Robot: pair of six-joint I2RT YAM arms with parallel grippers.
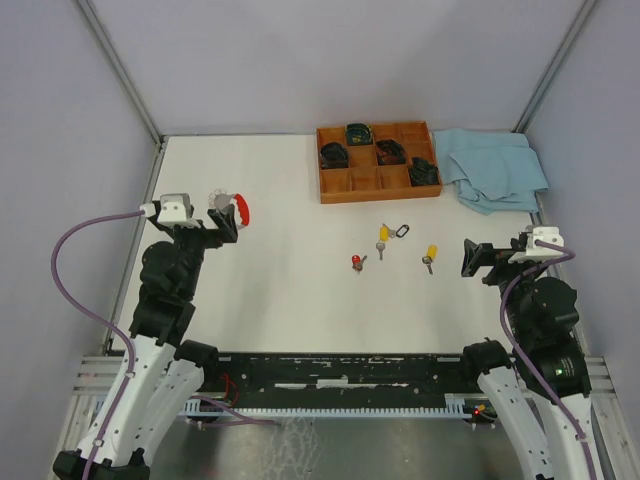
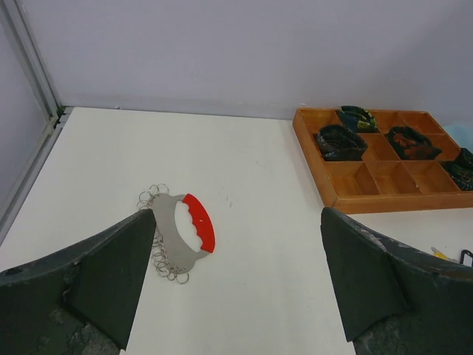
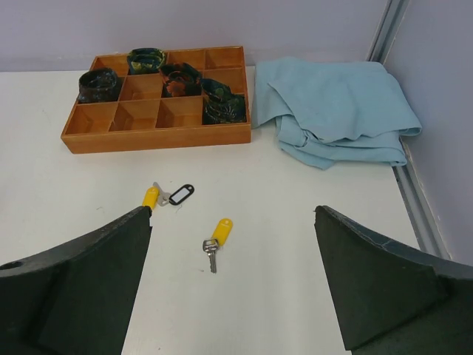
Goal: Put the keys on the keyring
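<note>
Evidently nothing is threaded yet: the red key [image 1: 358,263], a yellow key [image 1: 382,236] and a second yellow key [image 1: 430,255] lie loose mid-tabletop [image 1: 290,300], well apart from the keyring [image 1: 232,207], which lies just ahead of the left end effector [image 1: 222,227], gaping and empty like the right end effector [image 1: 472,259].

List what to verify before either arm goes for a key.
1. Left end effector open and empty: ok.
2. Right end effector open and empty: ok.
3. Keyring lying flat and uncovered, ahead of the left end effector: ok.
4. Red key and near yellow key each lying alone, nothing on top: ok.
5. Far yellow key separate from the black loop: cannot tell; they lie against each other.
6. Where the keyring opens: cannot tell, too small to see.
</note>
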